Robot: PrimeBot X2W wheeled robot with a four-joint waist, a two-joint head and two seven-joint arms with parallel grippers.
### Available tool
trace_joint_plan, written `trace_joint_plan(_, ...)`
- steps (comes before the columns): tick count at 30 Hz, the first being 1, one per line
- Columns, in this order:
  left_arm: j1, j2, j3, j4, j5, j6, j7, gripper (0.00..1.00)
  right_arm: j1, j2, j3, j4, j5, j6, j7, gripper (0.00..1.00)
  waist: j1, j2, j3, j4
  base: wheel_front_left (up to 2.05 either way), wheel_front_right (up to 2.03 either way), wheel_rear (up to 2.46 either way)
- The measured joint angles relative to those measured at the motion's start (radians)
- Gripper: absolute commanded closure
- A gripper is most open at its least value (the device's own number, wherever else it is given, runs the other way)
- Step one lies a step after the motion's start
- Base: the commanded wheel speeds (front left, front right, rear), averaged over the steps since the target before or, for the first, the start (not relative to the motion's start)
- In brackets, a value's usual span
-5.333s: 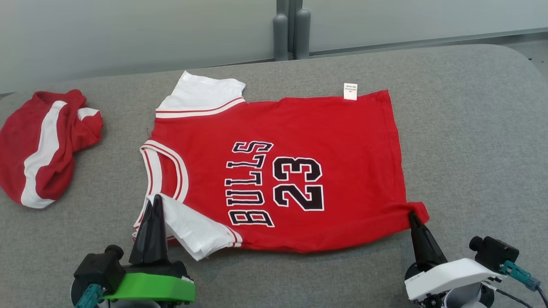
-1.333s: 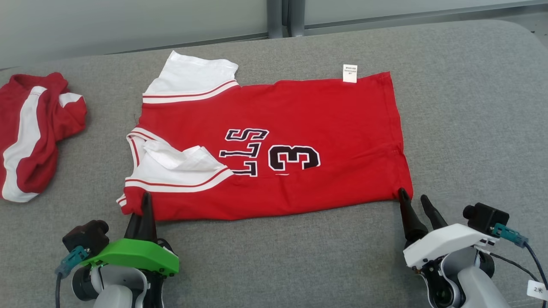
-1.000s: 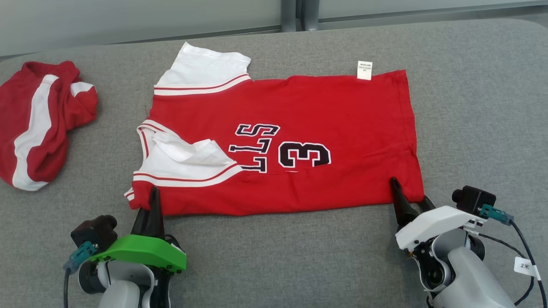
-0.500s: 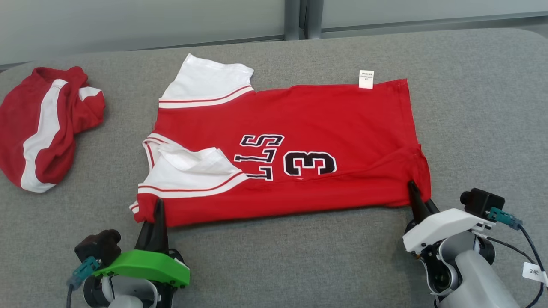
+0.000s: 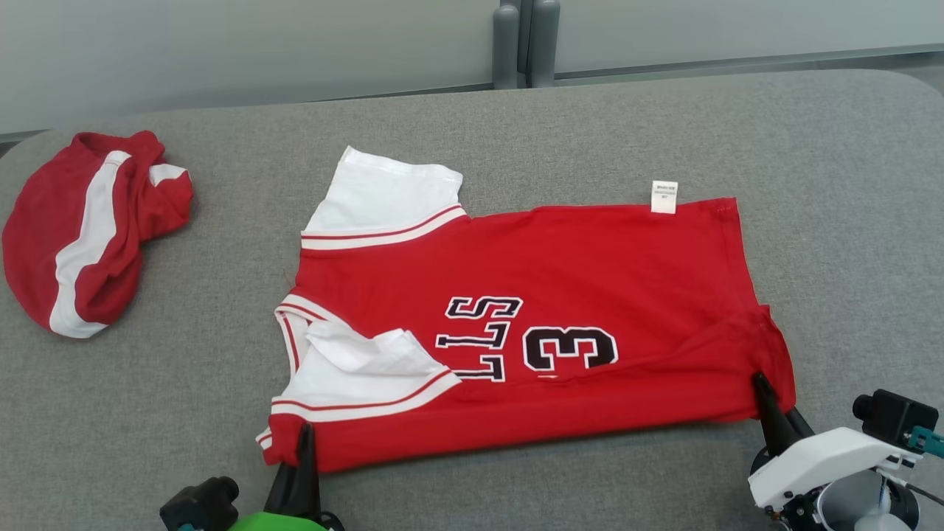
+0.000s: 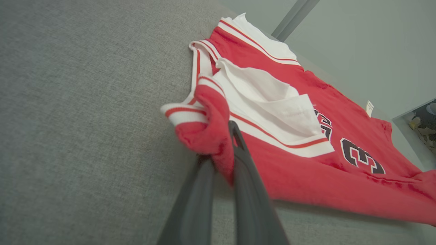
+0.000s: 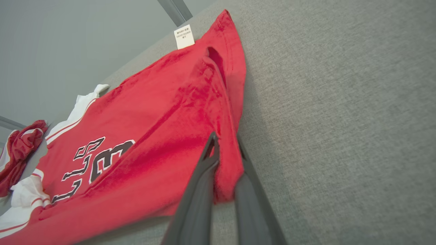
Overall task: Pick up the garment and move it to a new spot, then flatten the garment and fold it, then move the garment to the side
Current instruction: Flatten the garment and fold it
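The garment (image 5: 560, 273) is a red jersey with white sleeves and black lettering, lying on the grey padded table with its near long edge folded over the lettering. My left gripper (image 5: 304, 436) is shut on the folded near-left corner by the white sleeve band; in the left wrist view the red cloth (image 6: 218, 136) bunches between its fingers (image 6: 245, 170). My right gripper (image 5: 761, 386) is shut on the near-right hem corner, where cloth (image 7: 228, 170) is pinched between the two dark fingers (image 7: 204, 177) and pulled into a ridge.
A second red and white garment (image 5: 88, 228) lies crumpled at the table's far left. A white label (image 5: 664, 196) sticks out from the jersey's far edge. Two grey posts (image 5: 525, 44) stand behind the table. Bare grey table (image 5: 848, 221) lies to the right.
My right gripper has shut on the near-right hem corner, having stood open a second ago. The jersey now sits lower and further right in the head view, but that view has shifted too.
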Motion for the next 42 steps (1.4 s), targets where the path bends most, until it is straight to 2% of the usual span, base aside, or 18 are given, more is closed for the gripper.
trace_joint_plan(4,0.018,0.000,-0.016,0.007,-0.006,0.012,0.009,1.00,0.030,0.000,0.001,-0.008,0.019,0.000,0.004,1.00,0.0000,0.0000,-0.014,-0.004,0.00,0.00,0.00)
trace_joint_plan(5,0.020,0.000,-0.018,0.010,-0.006,0.015,0.009,1.00,0.034,0.000,0.000,-0.005,0.024,0.000,0.004,0.91,0.0000,0.0000,-0.017,-0.005,0.00,0.00,0.00)
trace_joint_plan(6,0.021,0.000,-0.018,0.014,-0.007,0.017,0.010,1.00,0.035,0.000,0.001,0.000,0.030,0.000,0.003,0.91,0.0000,0.0000,-0.021,-0.006,0.00,0.00,0.00)
trace_joint_plan(7,0.021,0.000,-0.018,0.014,-0.007,0.017,0.010,1.00,0.035,0.000,0.001,0.000,0.030,0.000,0.003,0.69,0.0000,0.0000,-0.021,-0.006,0.00,0.00,0.00)
trace_joint_plan(8,0.021,0.000,-0.019,0.014,-0.008,0.018,0.012,0.96,0.035,0.000,0.001,0.003,0.036,0.000,0.000,0.44,0.0000,0.0000,-0.024,-0.007,0.00,0.00,0.00)
trace_joint_plan(9,0.021,0.000,-0.017,0.015,-0.008,0.021,0.013,0.60,0.036,0.000,0.000,0.005,0.037,0.000,-0.006,0.03,0.0000,0.0000,-0.027,-0.009,0.00,0.00,0.00)
trace_joint_plan(10,0.023,0.000,-0.016,0.015,-0.009,0.025,0.013,0.15,0.038,-0.001,-0.001,0.007,0.037,0.000,-0.010,0.00,0.0000,0.0000,-0.029,-0.011,0.00,0.00,0.00)
trace_joint_plan(11,0.026,0.001,-0.016,0.015,-0.009,0.025,0.013,0.00,0.041,-0.001,-0.003,0.009,0.037,0.000,-0.011,0.00,0.0000,0.0000,-0.031,-0.013,0.00,0.00,0.00)
trace_joint_plan(15,0.035,0.015,-0.003,0.004,-0.010,0.034,0.014,0.00,0.056,-0.001,-0.015,0.011,0.033,0.000,-0.019,0.00,0.0000,0.0000,-0.036,-0.022,0.00,0.00,0.00)
trace_joint_plan(26,-0.021,0.122,0.023,-0.064,0.037,0.062,0.050,0.00,0.050,-0.002,-0.082,-0.067,-0.019,0.000,-0.015,0.00,0.0000,0.0000,-0.035,-0.051,0.00,0.00,0.00)
trace_joint_plan(30,-0.116,0.161,0.013,-0.069,0.068,0.059,0.089,0.00,0.024,-0.002,-0.091,-0.120,-0.044,0.000,0.005,0.00,0.0000,0.0000,-0.026,-0.058,0.00,0.00,0.00)
trace_joint_plan(35,-0.277,0.211,-0.014,-0.036,0.099,0.030,0.160,0.00,-0.019,-0.002,-0.074,-0.178,-0.067,0.000,0.036,0.00,0.0000,0.0000,-0.002,-0.068,0.00,0.00,0.00)
trace_joint_plan(42,-0.508,0.239,-0.054,0.073,0.127,-0.011,0.254,0.00,-0.093,-0.001,-0.002,-0.229,-0.081,0.000,0.075,0.00,0.0000,0.0000,0.054,-0.094,0.00,0.00,0.00)
